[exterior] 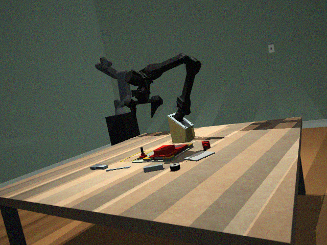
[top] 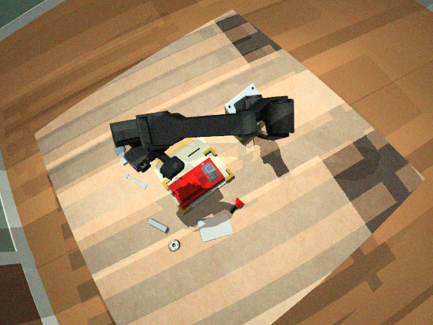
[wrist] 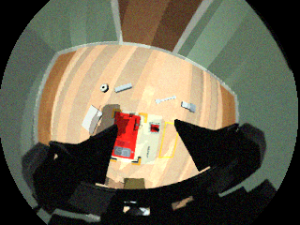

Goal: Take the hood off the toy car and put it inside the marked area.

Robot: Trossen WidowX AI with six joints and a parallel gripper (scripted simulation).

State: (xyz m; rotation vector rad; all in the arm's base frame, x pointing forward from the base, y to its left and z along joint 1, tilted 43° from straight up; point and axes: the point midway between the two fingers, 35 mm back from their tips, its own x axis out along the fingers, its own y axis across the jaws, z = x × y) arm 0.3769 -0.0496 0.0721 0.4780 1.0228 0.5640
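The red toy car [top: 210, 171] [exterior: 182, 146] [wrist: 123, 151] lies on a cream base between orange corner brackets. Its hood, seemingly the raised red block [top: 185, 193] [exterior: 164, 150] [wrist: 127, 125], sits on the end away from the grey windshield. The marked area is a yellow outline [top: 180, 145] [exterior: 130, 156] [wrist: 162, 140] beside the base; the arm hides part of it in the top view. My gripper [exterior: 143, 117] [wrist: 146, 124] is wide open and empty, fingers pointing down, well above the table. In the wrist view the base lies between its fingertips. One finger is hidden in the top view.
A small red piece with a black post [exterior: 142, 153] [wrist: 155, 127] stands on the base. Around it lie a red-and-black piece [top: 239, 202] [exterior: 205, 144], a pale plate [top: 216, 231] [exterior: 200, 156], a metal ring, a grey bar [top: 157, 225] [exterior: 153, 168], a thin link and a grey block [exterior: 98, 167].
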